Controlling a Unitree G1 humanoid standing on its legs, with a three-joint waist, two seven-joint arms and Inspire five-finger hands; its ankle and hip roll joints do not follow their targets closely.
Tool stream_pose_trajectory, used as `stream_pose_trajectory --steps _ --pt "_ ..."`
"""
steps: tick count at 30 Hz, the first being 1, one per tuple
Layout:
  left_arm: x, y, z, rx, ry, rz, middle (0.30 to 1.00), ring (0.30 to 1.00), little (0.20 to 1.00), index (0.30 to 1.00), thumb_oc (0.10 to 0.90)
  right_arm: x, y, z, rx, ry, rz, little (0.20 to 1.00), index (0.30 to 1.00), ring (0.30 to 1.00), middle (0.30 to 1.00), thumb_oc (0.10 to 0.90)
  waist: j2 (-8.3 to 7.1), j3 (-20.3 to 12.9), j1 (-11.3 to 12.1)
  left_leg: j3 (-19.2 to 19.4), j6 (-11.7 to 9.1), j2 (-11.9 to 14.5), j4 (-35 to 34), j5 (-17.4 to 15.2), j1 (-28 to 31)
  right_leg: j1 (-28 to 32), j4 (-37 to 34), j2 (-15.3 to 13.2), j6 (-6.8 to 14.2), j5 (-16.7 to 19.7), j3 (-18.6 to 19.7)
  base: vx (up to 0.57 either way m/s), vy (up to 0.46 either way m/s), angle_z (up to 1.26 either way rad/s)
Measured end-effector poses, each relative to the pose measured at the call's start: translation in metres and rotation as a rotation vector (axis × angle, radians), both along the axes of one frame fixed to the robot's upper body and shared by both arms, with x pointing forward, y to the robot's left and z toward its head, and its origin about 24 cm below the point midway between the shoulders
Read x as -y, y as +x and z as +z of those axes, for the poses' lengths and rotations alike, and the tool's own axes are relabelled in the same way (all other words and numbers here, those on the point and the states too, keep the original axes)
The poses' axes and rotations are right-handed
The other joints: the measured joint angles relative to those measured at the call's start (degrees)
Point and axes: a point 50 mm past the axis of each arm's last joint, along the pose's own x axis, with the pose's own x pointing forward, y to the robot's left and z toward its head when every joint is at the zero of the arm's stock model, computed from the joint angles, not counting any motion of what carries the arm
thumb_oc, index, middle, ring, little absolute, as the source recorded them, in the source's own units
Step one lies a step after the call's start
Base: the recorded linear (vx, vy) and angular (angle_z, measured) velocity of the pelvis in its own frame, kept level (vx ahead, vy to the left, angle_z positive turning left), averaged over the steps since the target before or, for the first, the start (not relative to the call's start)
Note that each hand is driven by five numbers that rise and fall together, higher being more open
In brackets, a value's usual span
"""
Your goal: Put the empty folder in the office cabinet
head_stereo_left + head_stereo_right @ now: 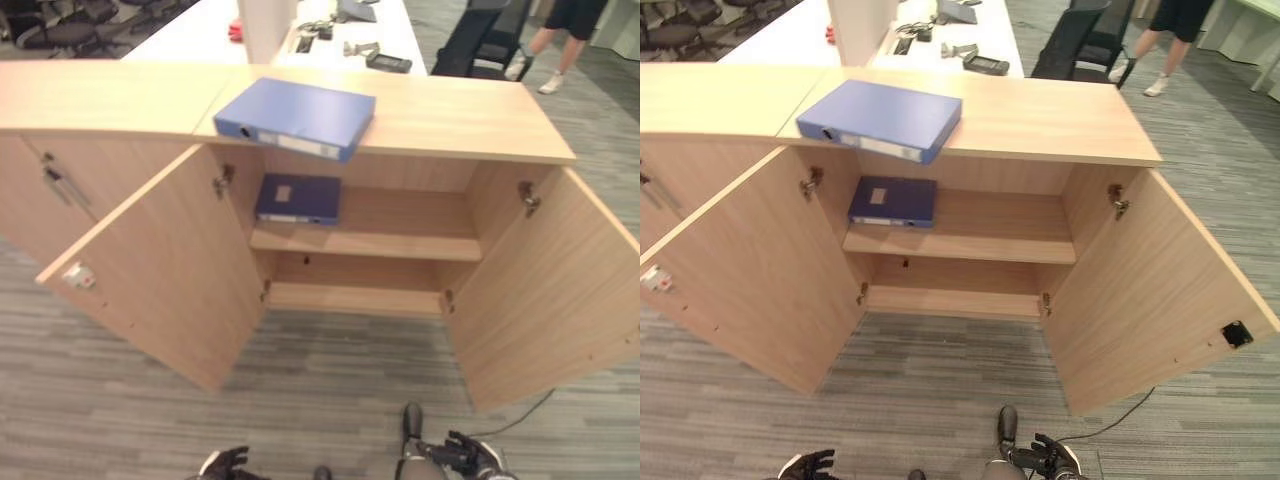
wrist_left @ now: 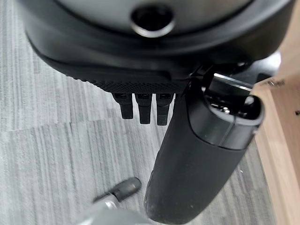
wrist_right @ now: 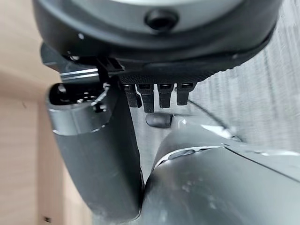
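While your left hand (image 1: 225, 464) and right hand (image 1: 462, 456) hang low over the carpet with fingers loosely straight, holding nothing, the office cabinet (image 1: 560, 280) stands ahead, both doors open. A dark blue folder (image 1: 298, 198) lies on its upper shelf; the blue box folder (image 1: 295, 117) rests on its top surface.

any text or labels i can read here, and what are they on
No text is readable.
Blue folder on the cabinet top: white spine label, print too small to read.
Darker blue folder on the upper shelf: pale label, too blurred to read.
Left door: a small white tag near its edge, no legible print.
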Motion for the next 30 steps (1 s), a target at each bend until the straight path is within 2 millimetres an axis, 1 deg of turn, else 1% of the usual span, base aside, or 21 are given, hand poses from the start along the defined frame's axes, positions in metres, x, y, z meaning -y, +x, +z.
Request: stream_pose_trajectory --steps 2,3,4,5,6,7,8,10,11,12,13,16,17,18,21,24,26,27,28,29,30 --pt "-0.002 -0.005 0.000 -0.011 0.006 -0.006 0.900 0.900 0.900 0.900 0.800 0.000 -0.002 -0.001 -0.011 0.000 -0.002 0.900 0.900 0.900 0.900 0.800 -0.94 -0.3 0.4 -0.6 -0.7 0.3 -0.2 -0.4 1.4 0.8 2.2 0.0 0.1 -0.1 -0.4 0.29 -0.195 0.25" --pt "-0.006 -0.017 -0.001 -0.037 0.014 0.004 0.900 0.900 0.900 0.900 0.800 0.000 -0.009 -0.003 -0.046 0.002 -0.004 0.900 0.900 0.900 0.900 0.800 -2.32 -1.0 0.3 -1.1 -2.9 0.4 -0.2 -1.4 3.2 2.9 2.8 0.0 -0.2 -0.7 -2.1 0.27 -0.231 0.17" --pt "-0.005 -0.023 -0.003 -0.048 0.010 0.025 0.900 0.900 0.900 0.900 0.800 0.002 -0.013 -0.004 -0.065 -0.006 0.001 0.900 0.900 0.900 0.900 0.800 -2.68 -1.4 0.3 -1.3 -4.3 0.9 -0.2 -2.3 4.0 4.0 2.1 0.7 -1.5 2.5 -2.1 0.33 -0.376 0.04" --pt "0.004 -0.034 -0.007 -0.071 -0.015 0.045 0.900 0.900 0.900 0.900 0.800 0.012 -0.018 -0.003 -0.081 -0.032 -0.002 0.900 0.900 0.900 0.900 0.800 0.23 -2.1 0.4 -1.2 -6.5 4.4 0.3 -2.9 4.4 4.8 2.2 3.9 -4.1 3.1 -3.3 0.24 -0.280 -0.05" --pt "0.005 -0.036 -0.007 -0.075 -0.022 0.044 0.900 0.900 0.900 0.900 0.800 0.014 -0.019 -0.002 -0.081 -0.040 0.004 0.900 0.900 0.900 0.900 0.800 0.79 -2.4 0.3 -1.2 -6.6 5.1 0.4 -3.0 4.3 5.0 2.2 4.6 -4.6 3.1 -3.6 0.23 -0.350 -0.06" --pt "0.013 -0.038 -0.009 -0.079 -0.041 0.054 0.900 0.900 0.900 0.900 0.800 0.026 -0.020 0.001 -0.090 -0.078 0.023 0.900 0.900 0.900 0.900 0.800 3.45 -2.8 0.3 -1.5 -8.4 8.0 2.2 -3.1 3.8 5.8 1.5 7.0 -5.8 2.4 -5.2 0.12 -0.229 0.05" --pt "0.014 -0.030 -0.009 -0.057 -0.045 0.045 0.900 0.900 0.900 0.900 0.800 0.032 -0.020 0.003 -0.099 -0.100 0.041 0.900 0.900 0.900 0.900 0.800 4.67 -3.0 0.5 -1.9 -9.0 9.5 5.7 -3.3 2.3 6.9 0.5 8.7 -6.5 2.0 -5.6 0.11 -0.230 0.01" --pt "0.012 -0.026 -0.007 -0.048 -0.038 0.050 0.900 0.900 0.900 0.900 0.800 0.033 -0.020 0.003 -0.109 -0.111 0.061 0.900 0.900 0.900 0.900 0.800 4.61 -3.0 0.4 -2.1 -10.1 10.9 9.1 -2.7 1.2 8.0 -0.3 10.1 -7.8 1.1 -6.1 0.10 -0.154 -0.07" --pt "0.011 -0.024 -0.007 -0.045 -0.036 0.051 0.900 0.900 0.900 0.900 0.800 0.035 -0.022 0.004 -0.118 -0.121 0.075 0.900 0.900 0.900 0.900 0.800 3.92 -2.6 0.2 -2.9 -11.4 11.9 11.1 -2.5 0.6 8.6 -0.4 10.9 -8.9 0.5 -6.1 0.15 -0.221 -0.03" --pt "0.013 -0.017 -0.007 -0.030 -0.041 0.041 0.900 0.900 0.900 0.900 0.800 0.039 -0.022 0.005 -0.122 -0.130 0.074 0.900 0.900 0.900 0.900 0.800 4.59 -2.8 0.3 -4.0 -13.4 12.5 13.1 -1.1 -0.3 8.9 -0.5 11.9 -8.8 -1.3 -6.6 0.22 -0.267 0.13" --pt "0.014 -0.010 -0.006 -0.016 -0.041 0.029 0.900 0.900 0.900 0.900 0.800 0.040 -0.024 0.005 -0.127 -0.132 0.071 0.900 0.900 0.900 0.900 0.800 4.51 -2.8 0.2 -5.4 -13.8 12.9 15.9 -0.9 -1.7 10.1 -1.5 12.1 -8.8 -1.8 -6.7 0.13 -0.095 0.13" --pt "0.018 0.003 -0.003 0.023 -0.052 0.018 0.900 0.900 0.900 0.900 0.800 0.046 -0.042 0.003 -0.183 -0.143 0.052 0.900 0.900 0.900 0.900 0.800 3.82 -2.7 0.3 -10.0 -18.1 13.8 24.2 2.1 -4.3 13.0 -2.4 14.0 -11.7 -2.7 -6.6 0.18 -0.168 -0.03" --pt "0.019 0.007 -0.003 0.030 -0.055 0.012 0.900 0.900 0.900 0.900 0.800 0.048 -0.041 0.004 -0.182 -0.149 0.049 0.900 0.900 0.900 0.900 0.800 3.88 -2.7 0.1 -11.9 -18.7 13.8 26.9 4.2 -6.0 13.2 -2.1 14.3 -12.4 -3.3 -6.8 0.21 -0.215 -0.06" --pt "0.020 0.013 -0.002 0.043 -0.056 0.008 0.900 0.900 0.900 0.900 0.800 0.050 -0.042 0.004 -0.181 -0.149 0.038 0.900 0.900 0.900 0.900 0.800 2.57 -1.9 0.1 -13.2 -18.9 13.3 28.9 6.3 -7.0 13.5 -1.9 14.2 -13.0 -3.6 -6.7 0.15 -0.164 0.00" --pt "0.021 0.021 0.001 0.068 -0.058 0.005 0.900 0.900 0.900 0.900 0.800 0.048 -0.043 0.003 -0.192 -0.140 0.038 0.900 0.900 0.900 0.900 0.800 1.16 -0.9 0.1 -13.7 -18.5 13.0 32.9 10.6 -9.2 14.8 -1.8 13.9 -15.2 -4.9 -6.9 0.15 -0.057 0.00" --pt "0.022 0.031 0.003 0.092 -0.058 -0.004 0.900 0.900 0.900 0.900 0.800 0.047 -0.037 0.004 -0.175 -0.134 0.022 0.900 0.900 0.900 0.900 0.800 0.51 0.4 0.2 -12.0 -18.1 14.7 28.8 10.4 -12.5 15.2 -2.5 14.0 -15.8 -6.4 -6.8 0.25 0.042 0.10" --pt "0.022 0.033 0.004 0.097 -0.059 -0.005 0.900 0.900 0.900 0.900 0.800 0.046 -0.030 0.005 -0.158 -0.133 0.026 0.900 0.900 0.900 0.900 0.800 0.34 1.4 0.7 -9.9 -17.8 14.9 16.8 8.9 -12.8 15.8 -2.4 14.3 -15.0 -6.8 -6.8 0.33 0.103 0.05" --pt "0.022 0.031 0.003 0.097 -0.063 0.008 0.900 0.900 0.900 0.900 0.800 0.046 -0.025 0.006 -0.147 -0.135 0.030 0.900 0.900 0.900 0.900 0.800 0.63 1.7 1.4 -10.3 -18.0 14.4 11.3 8.6 -12.6 15.9 -2.8 14.5 -13.6 -6.8 -6.1 0.18 0.060 -0.26" --pt "0.024 0.032 0.003 0.102 -0.073 0.015 0.900 0.900 0.900 0.900 0.800 0.047 -0.025 0.006 -0.146 -0.139 0.029 0.900 0.900 0.900 0.900 0.800 0.93 1.9 2.2 -10.8 -17.7 13.9 5.7 8.9 -12.2 15.6 -2.8 14.7 -13.5 -6.9 -5.3 0.11 0.036 -0.52" --pt "0.029 0.038 0.005 0.133 -0.092 0.022 0.900 0.900 0.900 0.900 0.800 0.050 -0.017 0.009 -0.123 -0.149 0.031 0.900 0.900 0.900 0.900 0.800 2.12 2.6 3.3 -10.4 -17.0 13.5 3.1 10.6 -13.4 16.1 -2.8 15.4 -14.3 -6.1 -4.9 0.15 0.066 -0.53" --pt "0.032 0.042 0.005 0.146 -0.100 0.018 0.900 0.900 0.900 0.900 0.800 0.050 -0.013 0.010 -0.113 -0.153 0.037 0.900 0.900 0.900 0.900 0.800 2.92 2.6 3.2 -10.5 -16.8 13.7 3.4 11.5 -13.9 16.6 -2.8 16.1 -13.2 -6.9 -4.4 0.29 0.123 -0.46"
